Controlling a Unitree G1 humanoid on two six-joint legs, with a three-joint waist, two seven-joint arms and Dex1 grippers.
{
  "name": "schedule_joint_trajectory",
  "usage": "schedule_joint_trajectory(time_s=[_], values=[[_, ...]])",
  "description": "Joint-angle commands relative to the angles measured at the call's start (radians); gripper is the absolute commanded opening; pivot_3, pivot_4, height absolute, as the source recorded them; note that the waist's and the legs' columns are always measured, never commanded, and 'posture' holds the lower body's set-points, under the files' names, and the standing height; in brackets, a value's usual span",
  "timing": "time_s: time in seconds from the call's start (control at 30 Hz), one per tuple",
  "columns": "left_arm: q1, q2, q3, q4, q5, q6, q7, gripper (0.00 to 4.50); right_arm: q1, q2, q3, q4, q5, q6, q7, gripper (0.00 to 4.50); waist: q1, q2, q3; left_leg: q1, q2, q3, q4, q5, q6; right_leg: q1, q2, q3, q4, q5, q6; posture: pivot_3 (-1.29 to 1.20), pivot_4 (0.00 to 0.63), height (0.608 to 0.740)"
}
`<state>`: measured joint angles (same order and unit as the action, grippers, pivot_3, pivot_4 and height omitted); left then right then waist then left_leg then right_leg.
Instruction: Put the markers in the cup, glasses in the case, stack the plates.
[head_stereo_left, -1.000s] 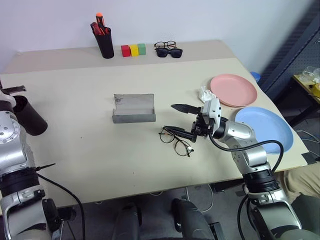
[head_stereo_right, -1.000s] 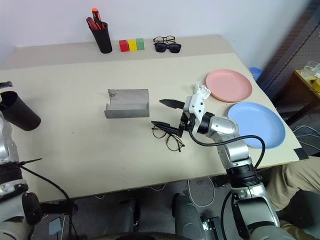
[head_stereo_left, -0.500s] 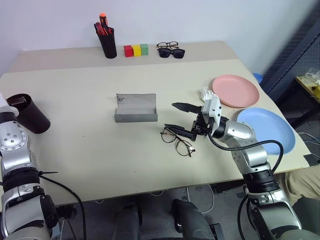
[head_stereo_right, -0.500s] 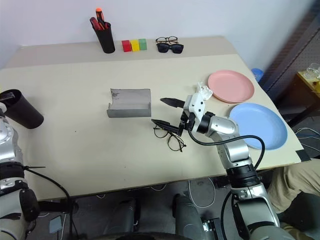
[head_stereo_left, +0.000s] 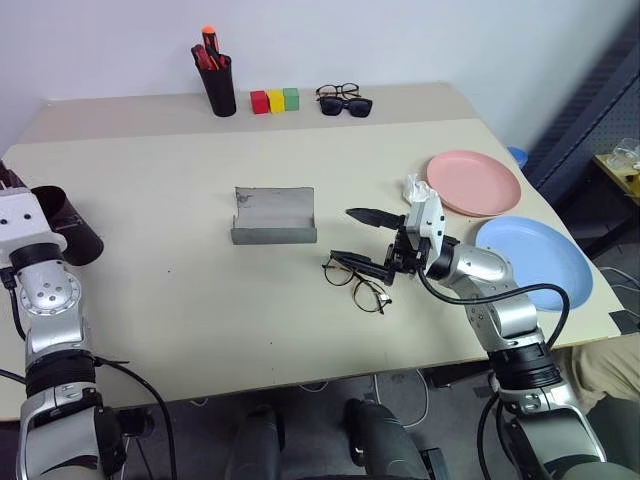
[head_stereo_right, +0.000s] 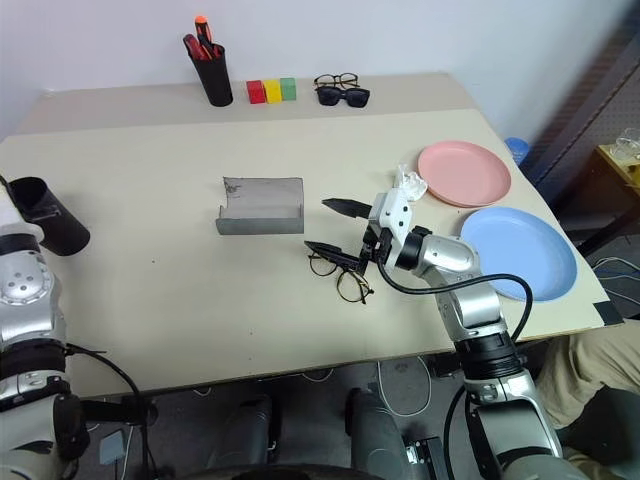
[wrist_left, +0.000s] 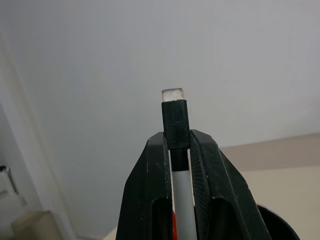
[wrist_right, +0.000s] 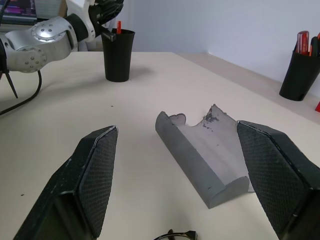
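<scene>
My left gripper (wrist_left: 177, 139) is shut on a marker (wrist_left: 174, 119) with a black end and a white body. It hangs right over the dark cup (head_stereo_left: 68, 228) at the table's left edge. In the right wrist view a red marker tip (wrist_right: 118, 25) shows at the cup's mouth (wrist_right: 119, 55), under that gripper (wrist_right: 109, 8). My right gripper (head_stereo_left: 358, 240) is open and level, just above the wire-framed glasses (head_stereo_left: 357, 284) lying on the table. The grey case (head_stereo_left: 273, 215) lies open to their left. The pink plate (head_stereo_left: 473, 182) and the blue plate (head_stereo_left: 534, 262) sit side by side at the right.
At the back edge stand a slim black pen holder (head_stereo_left: 217, 85) with red markers, coloured blocks (head_stereo_left: 275, 100) and dark sunglasses (head_stereo_left: 345, 101). A crumpled white scrap (head_stereo_left: 412, 187) lies beside the pink plate. The blue plate reaches the table's right edge.
My left hand has sunk with the marker toward the cup. The right gripper and the glasses have stayed put. The head view shifted slightly.
</scene>
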<state>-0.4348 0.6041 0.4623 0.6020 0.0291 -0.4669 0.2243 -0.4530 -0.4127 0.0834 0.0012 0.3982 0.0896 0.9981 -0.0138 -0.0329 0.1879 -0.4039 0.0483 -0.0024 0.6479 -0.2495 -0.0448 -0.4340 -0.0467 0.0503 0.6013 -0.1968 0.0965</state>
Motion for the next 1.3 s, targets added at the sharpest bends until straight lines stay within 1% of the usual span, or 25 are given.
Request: schedule_joint_trajectory(time_s=[0.03,0.17,0.27,0.3,0.4,0.43,0.47,0.5,0.53,0.57,0.6,0.63,0.7,0.77,0.8,0.9,0.93,1.0,1.03,1.07,1.17,1.3], values=[[0.008,0.002,0.004,-0.062,-0.011,0.009,0.003,0.49,-0.005,-0.009,-0.027,-0.032,0.015,-0.014,0.007,3.86,0.0,0.0,0.0,0.0,0.0,0.0,0.0,0.0,0.0,0.0,0.0,0.0,0.0,0.0,0.0,0.0,0.15,0.74],[0.021,-0.01,-0.002,-0.086,-0.011,0.019,0.003,2.49,-0.006,-0.006,-0.029,-0.027,0.012,-0.016,0.01,3.86,0.0,0.0,0.0,0.0,0.0,0.0,0.0,0.0,0.0,0.0,0.0,0.0,0.001,0.0,0.0,0.0,0.15,0.74],[0.024,-0.033,0.006,-0.112,-0.041,0.013,-0.009,4.02,-0.006,-0.006,-0.031,-0.026,0.011,-0.015,0.012,3.86,0.0,0.0,0.0,0.0,0.0,0.0,0.0,0.0,0.0,0.0,0.0,0.0,0.001,0.0,0.0,0.0,0.15,0.74],[0.024,-0.042,0.005,-0.133,-0.059,0.009,-0.023,4.47,-0.006,-0.006,-0.031,-0.026,0.012,-0.014,0.012,3.86,0.0,0.0,0.0,0.0,0.0,0.0,0.0,0.0,0.0,0.0,0.0,0.0,0.001,0.0,0.0,0.0,0.15,0.74],[0.021,-0.067,0.002,-0.207,-0.107,0.045,-0.056,4.47,-0.004,-0.009,-0.033,-0.027,0.012,-0.012,0.014,3.86,0.001,0.0,0.0,0.0,0.0,0.0,0.001,0.0,0.0,0.0,0.0,0.0,0.001,0.0,0.0,0.0,0.15,0.74],[0.018,-0.078,-0.002,-0.245,-0.127,0.083,-0.067,4.47,-0.003,-0.011,-0.035,-0.026,0.012,-0.012,0.016,3.86,0.001,0.0,0.0,0.0,0.0,0.0,0.001,0.0,0.0,0.0,0.0,0.0,0.001,0.0,0.0,0.0,0.15,0.74],[0.012,-0.093,-0.015,-0.316,-0.163,0.16,-0.082,4.47,0.0,-0.015,-0.038,-0.027,0.012,-0.011,0.016,3.86,0.001,0.0,0.0,0.0,0.0,0.0,0.001,0.0,0.0,0.0,0.0,0.0,0.001,0.0,0.0,0.0,0.15,0.74],[0.006,-0.107,-0.029,-0.392,-0.197,0.246,-0.094,4.47,0.004,-0.019,-0.041,-0.031,0.012,-0.008,0.015,3.86,0.002,0.0,0.0,0.0,0.0,0.0,0.001,0.0,0.0,0.001,0.0,0.0,0.001,0.0,0.0,0.0,0.15,0.74],[-0.003,-0.1,-0.068,-0.483,-0.245,0.395,-0.14,4.47,0.013,-0.027,-0.047,-0.038,0.013,-0.003,0.012,3.86,0.002,0.0,0.0,0.0,0.0,0.0,0.001,0.0,0.0,0.001,0.0,0.0,0.001,0.0,0.0,0.0,0.15,0.74],[-0.008,-0.094,-0.094,-0.545,-0.278,0.503,-0.173,4.47,0.018,-0.032,-0.05,-0.043,0.012,-0.001,0.009,3.86,0.004,0.0,0.0,0.0,0.0,0.0,0.002,0.0,0.0,0.001,0.0,0.0,0.001,0.0,0.0,0.0,0.15,0.74],[-0.032,-0.053,-0.156,-0.617,-0.344,0.652,-0.275,4.47,0.036,-0.044,-0.059,-0.063,0.012,0.009,-0.001,3.86,0.004,0.0,0.0,0.0,0.0,-0.001,0.002,0.0,0.0,0.002,0.0,0.0,0.001,0.0,0.0,0.0,0.15,0.74],[-0.057,-0.025,-0.2,-0.665,-0.404,0.757,-0.362,4.47,0.055,-0.055,-0.067,-0.082,0.011,0.016,-0.009,3.86,0.006,-0.001,0.0,0.0,0.0,-0.001,0.002,0.0,0.0,0.002,0.0,0.0,0.001,0.0,0.0,0.0,0.15,0.74],[-0.13,0.002,-0.224,-0.703,-0.545,0.983,-0.447,4.47,0.111,-0.09,-0.087,-0.138,0.006,0.041,-0.034,3.86,0.007,-0.001,0.0,-0.001,0.0,-0.002,0.003,0.0,-0.001,0.002,0.0,0.0,0.001,-0.001,-0.001,0.0,0.15,0.74],[-0.195,0.005,-0.209,-0.68,-0.617,1.129,-0.459,4.47,0.163,-0.122,-0.104,-0.187,0.002,0.076,-0.062,3.86,-0.002,0.0,0.0,-0.001,-0.001,-0.001,0.003,0.0,-0.001,0.002,0.0,0.0,0.0,-0.002,-0.002,0.0,0.15,0.74],[-0.226,0.011,-0.213,-0.656,-0.626,1.164,-0.482,4.47,0.196,-0.141,-0.116,-0.214,-0.004,0.097,-0.08,3.86,-0.005,0.0,0.0,0.0,-0.001,-0.001,0.003,0.0,-0.001,0.003,0.0,0.001,0.0,-0.002,-0.002,0.0,0.15,0.74],[-0.283,0.055,-0.285,-0.576,-0.575,1.143,-0.625,4.47,0.287,-0.187,-0.15,-0.28,-0.032,0.135,-0.141,3.86,-0.017,0.0,0.0,0.004,-0.001,-0.001,0.0,0.0,0.0,0.003,0.001,0.001,0.002,-0.002,-0.002,0.0,0.15,0.74],[-0.305,0.101,-0.356,-0.533,-0.548,1.162,-0.727,4.47,0.321,-0.197,-0.167,-0.305,-0.031,0.149,-0.158,3.86,-0.022,0.0,0.0,0.005,0.0,-0.002,-0.001,0.0,0.0,0.003,0.002,0.001,0.002,-0.002,-0.003,0.0,0.15,0.74],[-0.381,0.191,-0.546,-0.377,-0.45,1.116,-1.034,4.47,0.405,-0.2,-0.214,-0.365,-0.026,0.173,-0.207,3.86,-0.025,0.0,0.0,0.006,0.0,-0.003,-0.001,0.0,0.0,0.002,0.003,0.001,0.006,-0.003,-0.003,0.0,0.15,0.74],[-0.43,0.214,-0.628,-0.278,-0.383,1.06,-1.147,4.47,0.446,-0.198,-0.235,-0.395,-0.026,0.177,-0.229,3.86,-0.024,0.0,0.0,0.007,0.0,-0.003,-0.001,0.0,0.0,0.002,0.003,0.001,0.008,-0.005,-0.004,0.0,0.15,0.74],[-0.475,0.223,-0.69,-0.191,-0.324,1.006,-1.226,4.47,0.476,-0.195,-0.251,-0.419,-0.023,0.182,-0.246,3.86,-0.023,0.0,0.0,0.009,0.0,-0.002,0.0,0.0,0.0,0.002,0.003,0.001,0.009,-0.008,-0.003,0.0,0.15,0.74],[-0.607,0.187,-0.79,0.056,-0.21,0.834,-1.42,4.47,0.538,-0.181,-0.277,-0.471,-0.019,0.192,-0.29,3.86,-0.027,0.0,0.0,0.009,-0.001,-0.002,0.001,0.0,0.0,0.003,0.001,0.001,0.008,-0.008,-0.004,0.0,0.15,0.74],[-0.742,0.097,-0.866,0.33,-0.07,0.637,-1.536,4.47,0.579,-0.169,-0.285,-0.499,-0.026,0.184,-0.325,3.86,-0.026,-0.001,0.0,0.004,-0.001,-0.002,0.001,0.0,0.0,0.003,0.001,0.001,0.003,-0.008,-0.004,0.0,0.15,0.74]])
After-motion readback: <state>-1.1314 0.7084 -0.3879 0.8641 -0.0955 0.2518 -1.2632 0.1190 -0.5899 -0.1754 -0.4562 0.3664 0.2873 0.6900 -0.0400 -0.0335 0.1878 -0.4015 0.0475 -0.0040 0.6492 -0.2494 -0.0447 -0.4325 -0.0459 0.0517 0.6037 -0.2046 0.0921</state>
